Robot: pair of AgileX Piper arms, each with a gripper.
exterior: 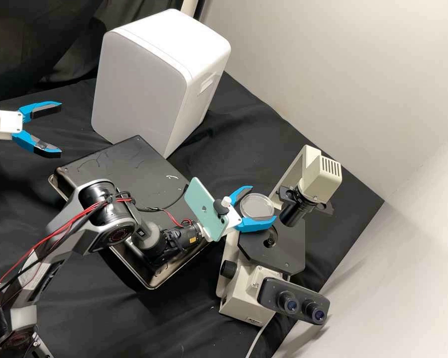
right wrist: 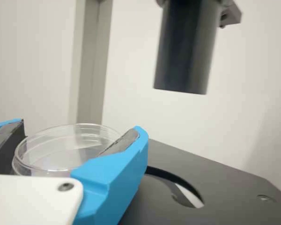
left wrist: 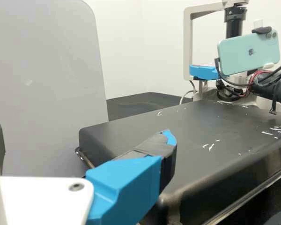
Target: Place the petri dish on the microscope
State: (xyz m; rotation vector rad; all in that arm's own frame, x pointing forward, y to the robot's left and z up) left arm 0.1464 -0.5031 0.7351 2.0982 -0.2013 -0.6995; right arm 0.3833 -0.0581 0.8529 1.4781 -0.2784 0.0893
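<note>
- The petri dish (exterior: 256, 205) was clamped between the right gripper's (exterior: 255, 208) blue fingers, over the microscope (exterior: 249, 293) stage (exterior: 283, 251).
- The left gripper (exterior: 52, 127) was spread wide open, well off to the side.
- Print on the microscope base couldn't be made out, too tiny.
- A black cloth-covered bench (exterior: 244, 129), a black tray (exterior: 124, 164), a white box (exterior: 159, 74) and a plain white wall (exterior: 358, 74) were seen.

The dark condenser tube (right wrist: 185, 47) hangs over the stage (right wrist: 220, 187) with open room beneath; the microscope's pillar (right wrist: 86, 61) stands close beside my right gripper (right wrist: 75, 136) holding the petri dish (right wrist: 61, 150).
</note>
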